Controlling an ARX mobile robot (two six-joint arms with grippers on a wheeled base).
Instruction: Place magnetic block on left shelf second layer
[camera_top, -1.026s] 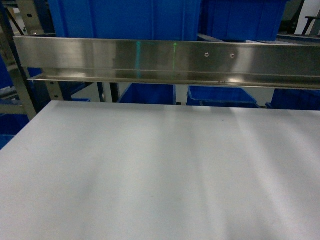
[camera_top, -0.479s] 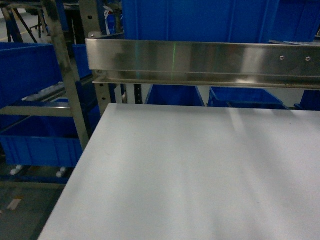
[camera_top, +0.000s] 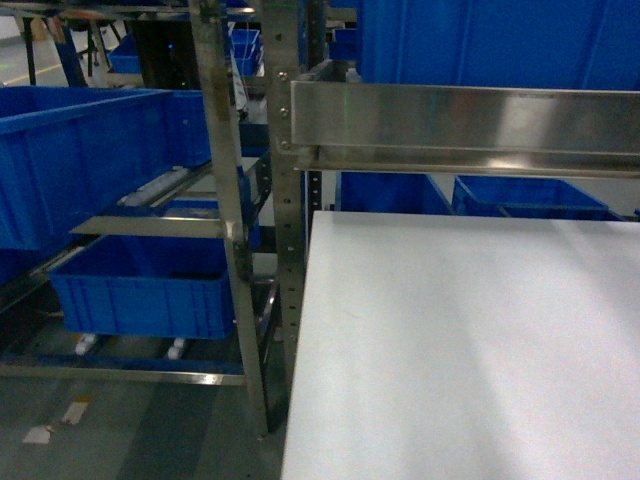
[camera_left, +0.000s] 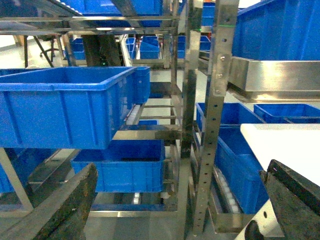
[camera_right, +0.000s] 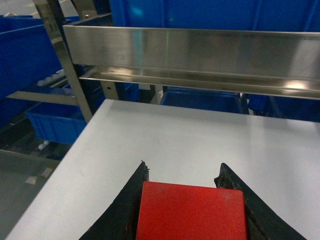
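The red magnetic block (camera_right: 190, 212) fills the bottom of the right wrist view, and my right gripper (camera_right: 182, 170) is shut on it above the white table (camera_right: 200, 135). My left gripper (camera_left: 182, 167) is open and empty, its black fingers (camera_left: 65, 205) spread wide in front of the left shelf. The left shelf is a stainless rack with square posts (camera_top: 225, 170). One of its levels has a sloping rail with white rollers (camera_top: 160, 190) under a big blue crate (camera_top: 80, 160). Neither gripper shows in the head view.
A lower blue crate (camera_top: 145, 290) sits on the rack's bottom rollers. A steel beam (camera_top: 470, 125) crosses above the far edge of the white table (camera_top: 460, 340), with more blue crates (camera_top: 500, 40) behind it. A perforated post (camera_left: 212, 125) stands close to the left gripper.
The head view has swung left: the white table slid to the right of the frame and the left rack with its blue crates came into view.
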